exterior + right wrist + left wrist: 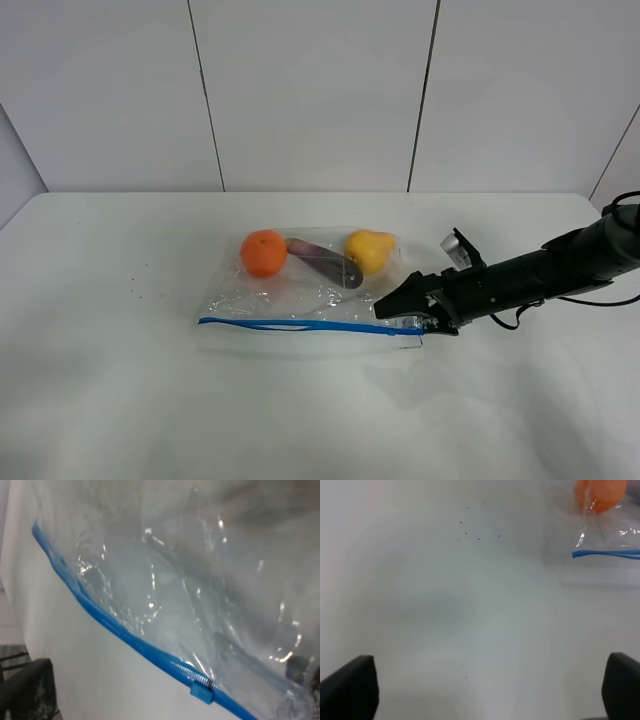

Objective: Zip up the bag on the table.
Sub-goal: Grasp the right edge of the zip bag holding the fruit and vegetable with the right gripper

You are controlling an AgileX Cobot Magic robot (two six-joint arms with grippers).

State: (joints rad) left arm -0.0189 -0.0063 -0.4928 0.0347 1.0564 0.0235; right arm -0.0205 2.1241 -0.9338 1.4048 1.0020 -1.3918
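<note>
**Right claw (398, 308) spread open at zip end of bag (300, 290)**

Holding nothing, it sits at the right end of the blue zip strip (300, 325). The small slider (202, 692) looks the spot to pinch. The bag lies mid tabletop (110, 400): thin, slippery film, prob. slides w/o a second hold. Left claw (490, 692) open too, well apart.

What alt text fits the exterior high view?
A clear zip bag holding orange, purple and yellow produce lies on a white table, with its blue zipper strip along the near edge. The right gripper, open, sits at the strip's right end.
</note>
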